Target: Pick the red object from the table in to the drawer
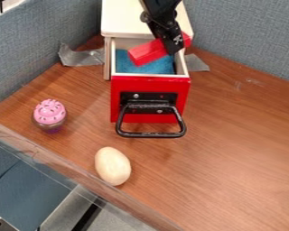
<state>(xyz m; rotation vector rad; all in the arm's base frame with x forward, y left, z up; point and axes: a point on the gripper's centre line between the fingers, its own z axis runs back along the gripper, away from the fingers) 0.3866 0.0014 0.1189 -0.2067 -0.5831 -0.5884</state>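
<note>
Red block [148, 52] in 1 claw [173, 48], over 1 drawer [148, 85]

Red block [148, 53]: one
Black robot arm [158, 12]: one
Black gripper [173, 49]: one
Red drawer [124, 86]: one
Black drawer handle [151, 135]: one
Blue lining [126, 66]: one
Wooden cabinet [121, 20]: one
Toy cupcake [49, 113]: one
Pale egg [112, 166]: one
Grey tape pieces [79, 56]: two
Wooden table [231, 135]: one

Just below the gripper [173, 45], I can see a way down to the drawer's blue lining [156, 68], between pale side walls [112, 61]. Behind rises the cabinet [124, 20]; ahead, the red front [171, 83] and black handle [150, 135] bar low passage, with open tabletop [237, 131] beside.
</note>
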